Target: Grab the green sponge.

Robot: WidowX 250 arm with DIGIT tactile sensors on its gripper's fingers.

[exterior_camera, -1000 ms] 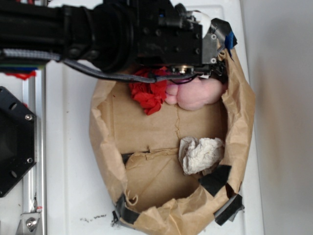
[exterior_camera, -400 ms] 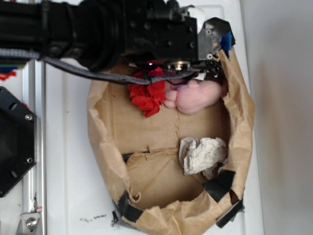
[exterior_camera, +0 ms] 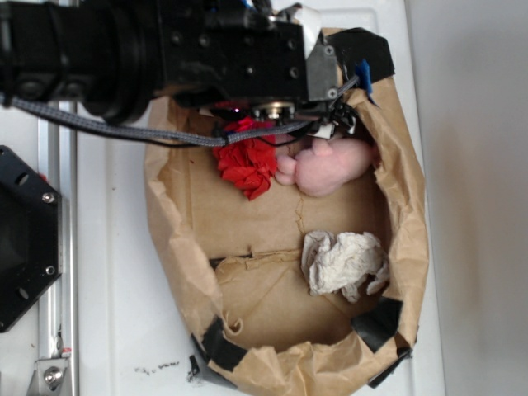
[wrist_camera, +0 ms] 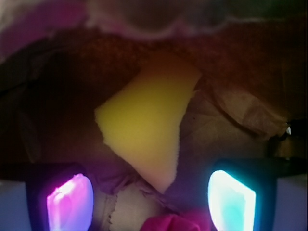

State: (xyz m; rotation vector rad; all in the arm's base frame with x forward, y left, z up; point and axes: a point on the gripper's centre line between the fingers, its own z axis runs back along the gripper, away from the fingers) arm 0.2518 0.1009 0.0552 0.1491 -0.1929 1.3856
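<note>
In the wrist view the green sponge (wrist_camera: 147,127) shows its yellow foam face as a tilted wedge on brown paper. It lies just ahead of my gripper (wrist_camera: 150,201), centred between the two fingers and touching neither. The gripper is open, its left pad (wrist_camera: 70,202) glowing pink and its right pad glowing cyan. The sponge's dark-green layer does not show. In the exterior view my black arm (exterior_camera: 206,58) reaches over the bag's top end and hides the sponge.
A brown paper bag (exterior_camera: 408,206) with taped corners holds everything. A red paper wad (exterior_camera: 247,161) and a pink plush toy (exterior_camera: 334,165) lie right under the arm. A white crumpled paper (exterior_camera: 342,262) sits lower down. A black mount (exterior_camera: 25,239) stands at the left.
My arm has shifted left and toward the top of the exterior view. The bag's rim has shifted slightly with it.
</note>
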